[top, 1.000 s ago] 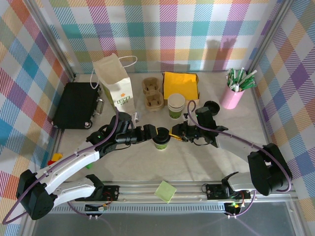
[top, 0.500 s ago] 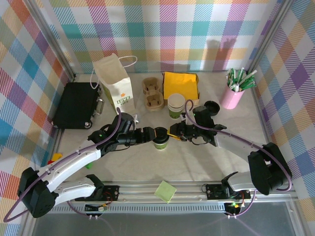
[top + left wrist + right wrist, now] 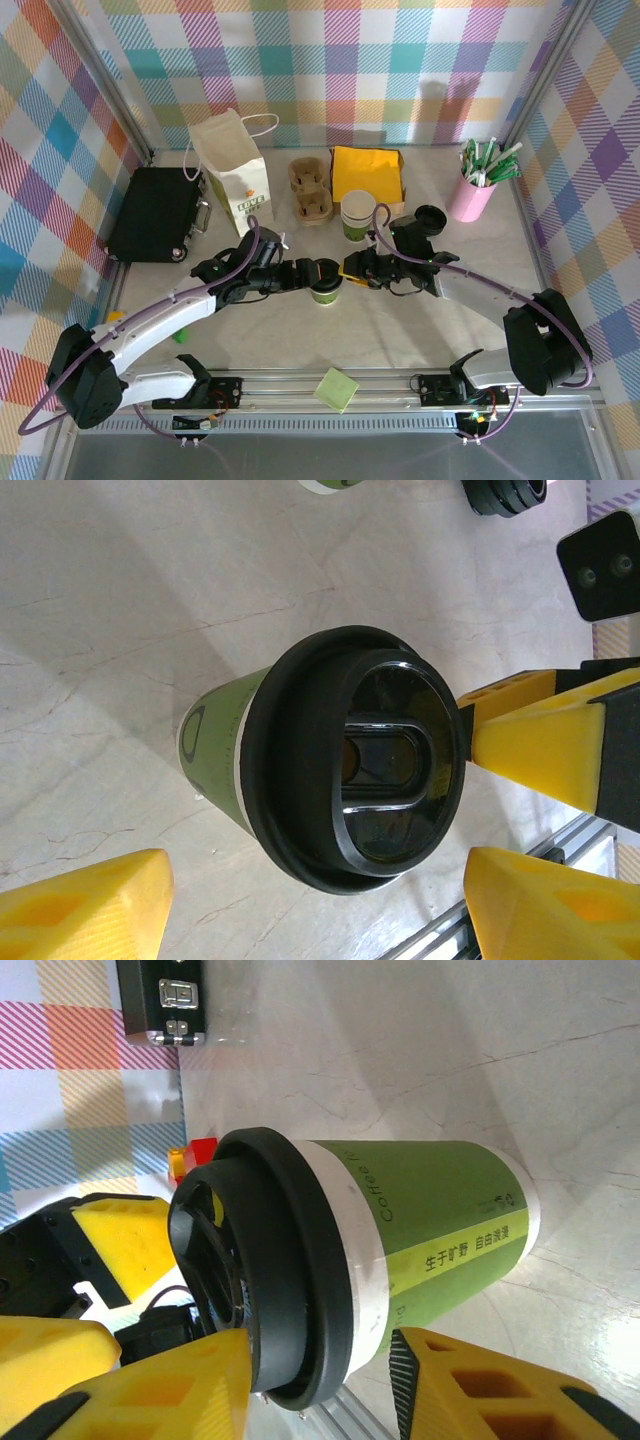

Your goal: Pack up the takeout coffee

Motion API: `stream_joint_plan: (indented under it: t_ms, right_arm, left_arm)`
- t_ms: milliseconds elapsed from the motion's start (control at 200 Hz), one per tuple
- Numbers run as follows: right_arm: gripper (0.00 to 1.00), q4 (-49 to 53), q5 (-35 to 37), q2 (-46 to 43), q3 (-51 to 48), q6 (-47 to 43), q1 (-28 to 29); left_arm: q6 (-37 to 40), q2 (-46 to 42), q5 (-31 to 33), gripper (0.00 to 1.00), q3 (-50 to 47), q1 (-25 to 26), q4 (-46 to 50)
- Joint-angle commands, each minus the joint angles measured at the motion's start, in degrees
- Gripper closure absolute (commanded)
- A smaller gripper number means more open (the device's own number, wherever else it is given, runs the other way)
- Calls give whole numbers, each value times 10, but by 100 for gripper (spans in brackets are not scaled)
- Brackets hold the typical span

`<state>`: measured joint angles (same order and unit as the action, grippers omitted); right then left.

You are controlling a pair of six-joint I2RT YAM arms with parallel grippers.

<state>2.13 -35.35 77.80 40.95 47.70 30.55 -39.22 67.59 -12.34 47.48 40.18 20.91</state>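
Right now the takeout coffee point(image 3: 325, 284) stands upright near the middle of the table point(image 3: 400, 335), a little toward the near edge, with its black lid point(image 3: 360, 760) seated on it. The left gripper point(image 3: 315, 872) reaches in from the left side and is spread wide, with one yellow finger on each side of the cup and bare table showing in both gaps, so it holds nothing. The right gripper point(image 3: 322, 1346) comes from the opposite side. Its fingers sit close against the lid rim and the upper wall, but whether they press on the cup or have just let go cannot be told.

A sound grasp would probably close the left fingers on the green wall below the lid, gently enough not to buckle the paper. The right fingers should be clear of the cup before any lift. The paper bag point(image 3: 232, 170) stands toward the far left corner, and its mouth looks narrow. The cup should travel upright and go down into the bag straight.
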Motion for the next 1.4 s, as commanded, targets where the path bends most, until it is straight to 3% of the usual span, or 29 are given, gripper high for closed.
stream_joint_plan:
  t_ms: [0, 395, 1395]
  right_arm:
    - [55, 29, 6, -17, 27, -42, 10]
    - [47, 75, 43, 0, 68, -84, 36]
    - [48, 124, 82, 24, 88, -112, 50]
  left_arm:
    - [15, 10, 6, 24, 20, -11, -3]
    - [17, 36, -2, 25, 21, -26, -32]
    - [25, 39, -14, 33, -33, -33, -37]
